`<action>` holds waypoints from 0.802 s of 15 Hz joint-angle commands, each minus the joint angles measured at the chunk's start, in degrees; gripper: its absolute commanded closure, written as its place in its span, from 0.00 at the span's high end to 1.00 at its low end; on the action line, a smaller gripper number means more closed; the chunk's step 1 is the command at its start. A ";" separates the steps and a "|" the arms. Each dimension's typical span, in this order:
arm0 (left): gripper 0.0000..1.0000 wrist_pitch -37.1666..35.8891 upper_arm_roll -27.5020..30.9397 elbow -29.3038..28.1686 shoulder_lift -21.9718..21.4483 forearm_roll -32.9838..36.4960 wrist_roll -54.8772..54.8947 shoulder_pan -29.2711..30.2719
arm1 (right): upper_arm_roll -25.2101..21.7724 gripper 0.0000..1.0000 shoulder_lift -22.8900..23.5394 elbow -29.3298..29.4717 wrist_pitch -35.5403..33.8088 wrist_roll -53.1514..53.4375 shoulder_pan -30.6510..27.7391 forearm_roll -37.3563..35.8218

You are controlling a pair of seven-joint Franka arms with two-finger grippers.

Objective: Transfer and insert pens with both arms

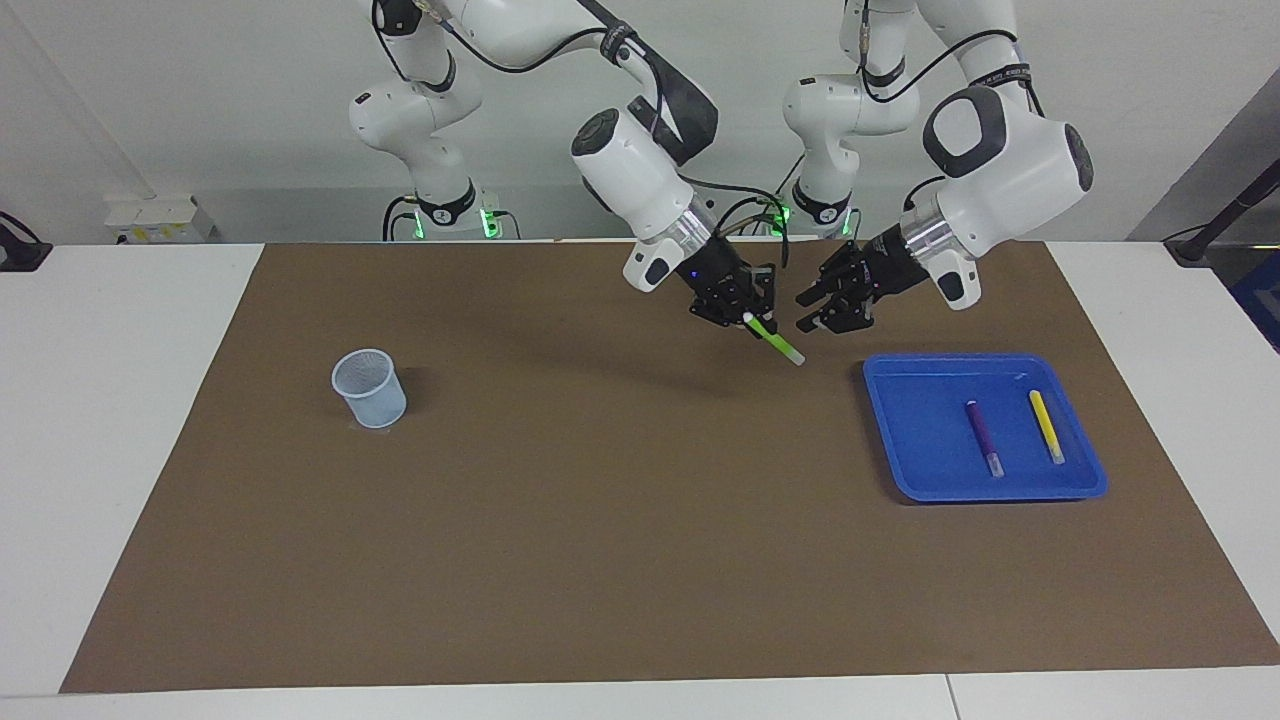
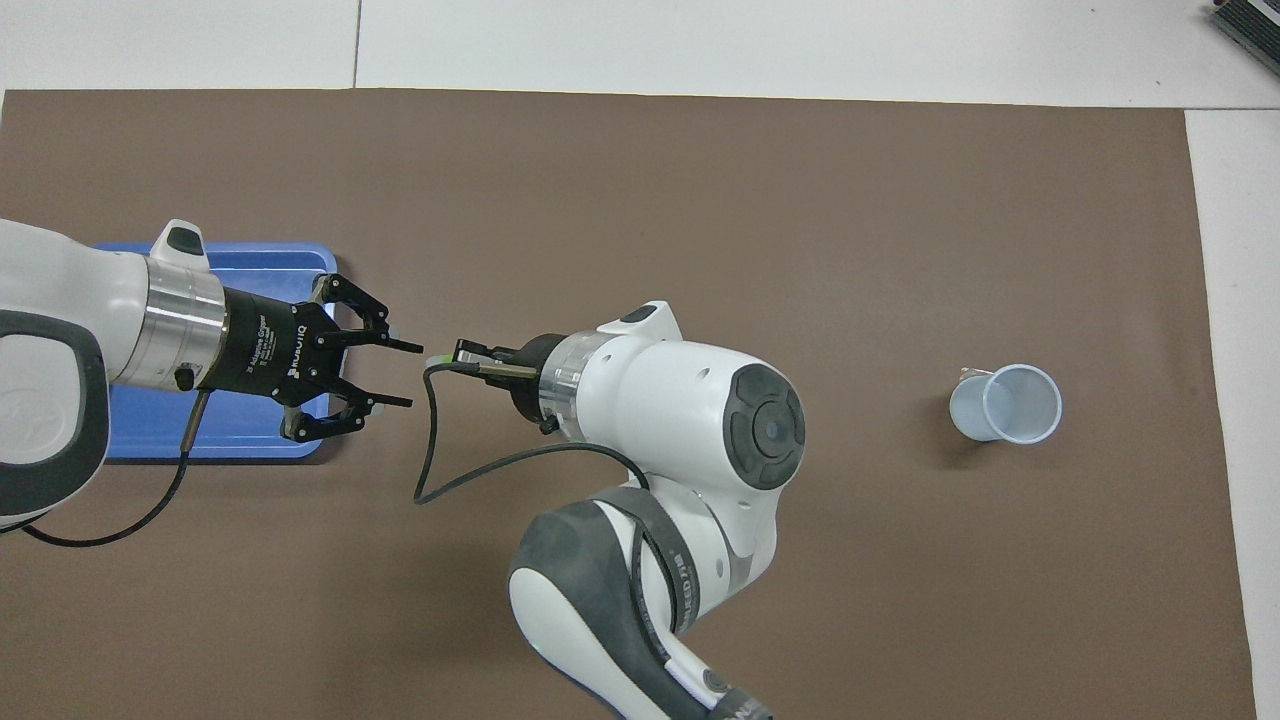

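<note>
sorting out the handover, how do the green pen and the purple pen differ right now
The green pen is up in the air, gripped by the right gripper; the purple pen lies loose in the blue tray. The green pen hangs slanted over the brown mat; the purple pen lies flat beside the yellow pen. The open left gripper holds neither. Both are slim markers with a pale cap end.

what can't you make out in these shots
Overhead view: the purple pen and yellow pen are hidden; the left arm covers most of the blue tray.
Overhead view: the green pen is nearly all hidden by the right hand.
</note>
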 commanded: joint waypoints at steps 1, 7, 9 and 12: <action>0.45 -0.34 1.09 -1.82 -1.71 0.44 5.32 -1.02 | 0.11 0.00 -2.87 -0.47 -9.06 -9.17 -5.74 0.67; 0.40 -2.27 1.18 -2.87 -2.50 11.85 30.45 0.12 | 0.19 0.00 -8.23 -0.38 -31.81 -24.73 -16.21 -12.75; 0.40 -3.67 1.18 -2.87 -2.50 14.14 39.15 2.66 | 0.19 0.00 -10.25 -0.47 -40.86 -33.07 -19.28 -20.47; 0.40 -5.08 1.18 -2.87 -2.50 16.43 48.84 6.88 | 0.28 0.00 -12.10 -0.55 -49.14 -44.67 -24.20 -30.41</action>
